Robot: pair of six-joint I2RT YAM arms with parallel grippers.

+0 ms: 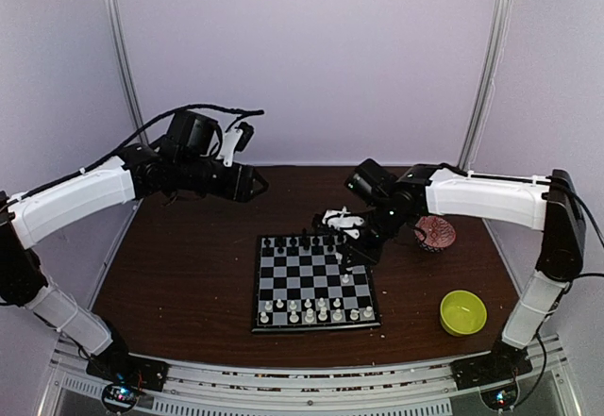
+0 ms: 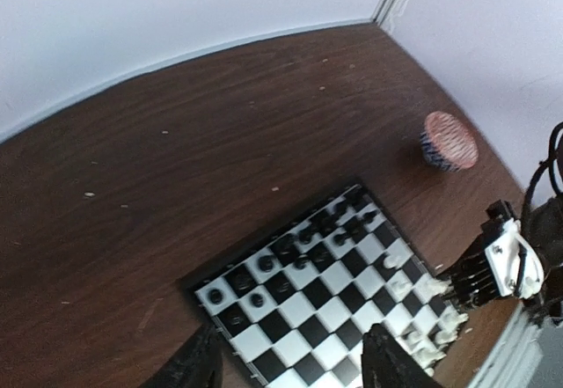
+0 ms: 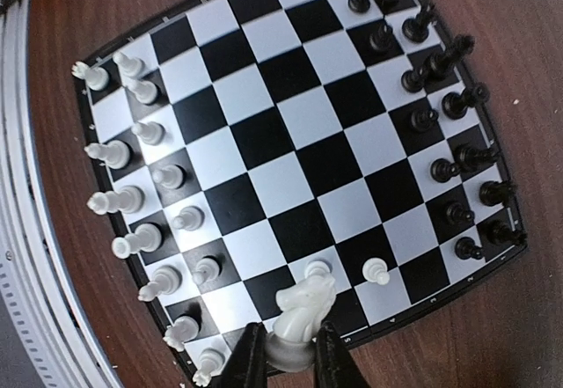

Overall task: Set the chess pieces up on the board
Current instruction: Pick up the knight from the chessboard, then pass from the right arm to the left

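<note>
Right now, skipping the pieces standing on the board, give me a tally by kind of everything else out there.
Bowls: 2, red-patterned bowl and yellow-green bowl
Boards: 1, the chessboard
Held pieces: 1, white knight in the right gripper
Total: 4

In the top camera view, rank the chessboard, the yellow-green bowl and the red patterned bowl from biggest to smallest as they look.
1. board, clearly largest
2. yellow-green bowl
3. red-patterned bowl, looking slightly smaller, but it sits farther from the camera, so the bowls' order is unsure.
</note>
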